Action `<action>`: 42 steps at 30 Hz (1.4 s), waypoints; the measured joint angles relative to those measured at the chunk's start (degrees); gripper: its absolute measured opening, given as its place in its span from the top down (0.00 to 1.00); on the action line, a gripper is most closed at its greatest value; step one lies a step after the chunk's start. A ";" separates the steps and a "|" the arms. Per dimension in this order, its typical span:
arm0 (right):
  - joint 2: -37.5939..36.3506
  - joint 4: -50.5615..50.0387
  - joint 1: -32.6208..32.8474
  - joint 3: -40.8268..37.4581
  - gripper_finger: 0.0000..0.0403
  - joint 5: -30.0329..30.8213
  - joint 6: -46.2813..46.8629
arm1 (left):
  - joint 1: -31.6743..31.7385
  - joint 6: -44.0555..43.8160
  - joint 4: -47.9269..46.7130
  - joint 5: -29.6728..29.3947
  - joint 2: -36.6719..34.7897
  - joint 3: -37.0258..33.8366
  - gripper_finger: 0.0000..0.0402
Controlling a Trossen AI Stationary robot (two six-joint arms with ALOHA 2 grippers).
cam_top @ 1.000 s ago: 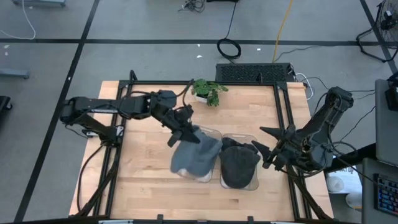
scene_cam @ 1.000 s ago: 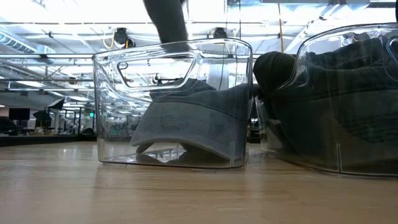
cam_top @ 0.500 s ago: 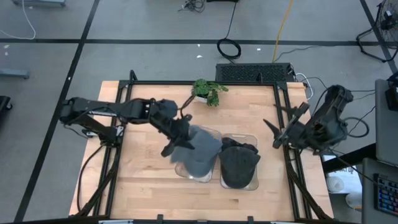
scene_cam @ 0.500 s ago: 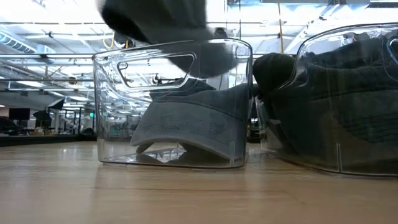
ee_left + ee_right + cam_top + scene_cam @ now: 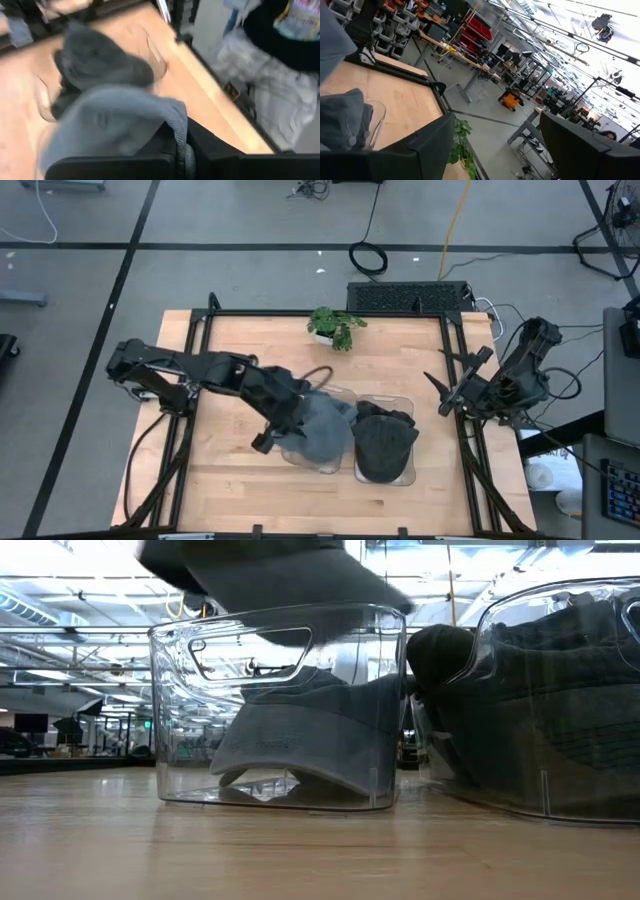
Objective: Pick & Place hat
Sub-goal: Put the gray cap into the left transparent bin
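Pinching light grey hat (image 5: pixel 322 428) with left jaws (image 5: pixel 296 412) clamped tight on fabric, hat hanging over clear bin (image 5: pixel 318 463) mid-counter (image 5: pixel 240 480). Right jaws (image 5: pixel 455 388) spread wide, empty, parked at counter's right edge. We reckon hat light, floppy, not fragile; brim looks like stiffest hold. Low view shows another grey cap (image 5: pixel 300 745) already inside bin; high view hides it. Dark hat (image 5: pixel 384 442) fills neighbouring bin.
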 joint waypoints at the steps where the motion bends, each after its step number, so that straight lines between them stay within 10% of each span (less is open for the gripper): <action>1: -0.02 -0.04 -0.02 -0.36 0.30 -0.25 0.10 | -0.04 0.22 -2.00 -0.05 1.27 1.12 0.97; 14: -0.17 3.43 -0.02 -2.23 0.30 -5.82 -0.17 | -0.80 14.85 -28.48 -17.59 18.60 21.75 0.94; 42: -0.28 3.00 -0.02 -2.20 0.30 -5.73 1.22 | -3.78 35.48 -17.72 -19.51 29.60 28.82 0.95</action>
